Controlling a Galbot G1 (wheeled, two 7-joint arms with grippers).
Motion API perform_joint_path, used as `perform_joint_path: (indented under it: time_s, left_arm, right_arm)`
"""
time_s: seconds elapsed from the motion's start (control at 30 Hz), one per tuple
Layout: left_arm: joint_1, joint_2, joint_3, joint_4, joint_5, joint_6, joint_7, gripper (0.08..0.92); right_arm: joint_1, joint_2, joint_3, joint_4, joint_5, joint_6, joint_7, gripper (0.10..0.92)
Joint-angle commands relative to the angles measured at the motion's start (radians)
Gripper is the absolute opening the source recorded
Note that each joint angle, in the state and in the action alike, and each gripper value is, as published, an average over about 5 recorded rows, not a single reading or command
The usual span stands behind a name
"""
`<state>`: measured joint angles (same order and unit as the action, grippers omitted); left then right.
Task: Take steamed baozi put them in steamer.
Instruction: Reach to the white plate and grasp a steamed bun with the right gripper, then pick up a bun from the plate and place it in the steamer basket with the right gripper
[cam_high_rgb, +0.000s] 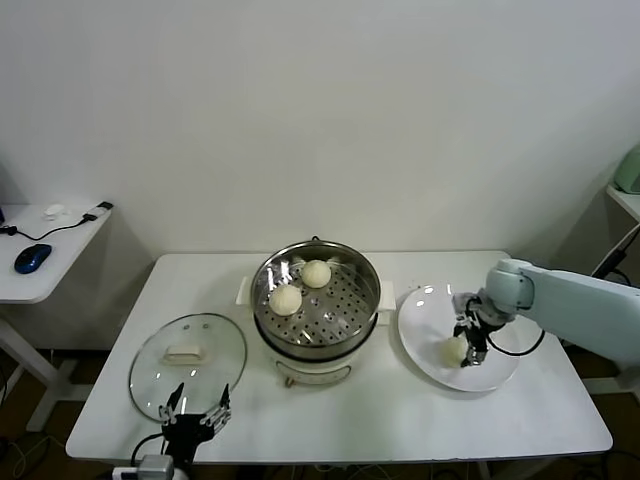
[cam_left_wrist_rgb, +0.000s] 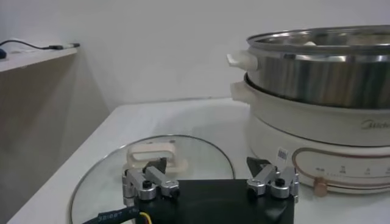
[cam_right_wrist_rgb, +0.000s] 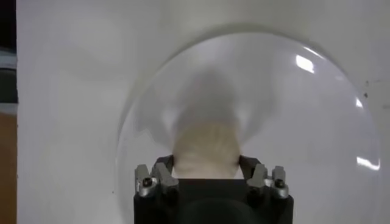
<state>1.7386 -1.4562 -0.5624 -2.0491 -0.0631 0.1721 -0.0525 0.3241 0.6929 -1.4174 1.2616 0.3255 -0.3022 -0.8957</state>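
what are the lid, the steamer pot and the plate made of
Lid: clear glass by the look, table visible through it, pale knob likely plastic. Steamer: shiny steel, mirror reflections, on a matte white base, probably plastic. Plate: glossy white, ceramic or plastic, showing light glints.
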Motion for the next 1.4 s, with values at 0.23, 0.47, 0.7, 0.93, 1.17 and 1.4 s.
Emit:
perform_joint_path:
  time_s: [0.23, 0.47, 0.7, 0.93, 1.17, 1.4]
  left_arm:
    - [0.006, 0.001, 0.005, -0.013, 0.007, 0.001, 0.002, 0.823]
    - [0.006, 0.001, 0.007, -0.028, 0.017, 0.007, 0.007, 0.823]
    - [0.006, 0.002, 0.003, -0.031, 0.018, 0.007, 0.007, 0.823]
    - [0.013, 0.002, 0.002, -0.024, 0.019, 0.002, 0.003, 0.823]
    - [0.014, -0.002, 0.003, -0.02, 0.024, 0.003, 0.003, 0.823]
    - [0.017, 0.0, 0.0, -0.017, 0.024, 0.002, 0.001, 0.823]
  right_arm:
    - [0.624, 0.222, -0.184, -0.103, 0.183, 0.363, -0.248, 0.704]
    - [0.75, 0.455, -0.147, -0.01, 0.258, 0.616, -0.316, 0.704]
    - [0.596, 0.556, -0.135, 0.168, 0.031, 0.816, -0.253, 0.701]
    - [0.413, 0.593, -0.115, 0.132, -0.191, 0.863, -0.192, 0.689]
    - [0.267, 0.625, -0.085, 0.045, -0.328, 0.864, -0.124, 0.686]
    - [0.212, 0.643, -0.058, -0.004, -0.382, 0.848, -0.08, 0.687]
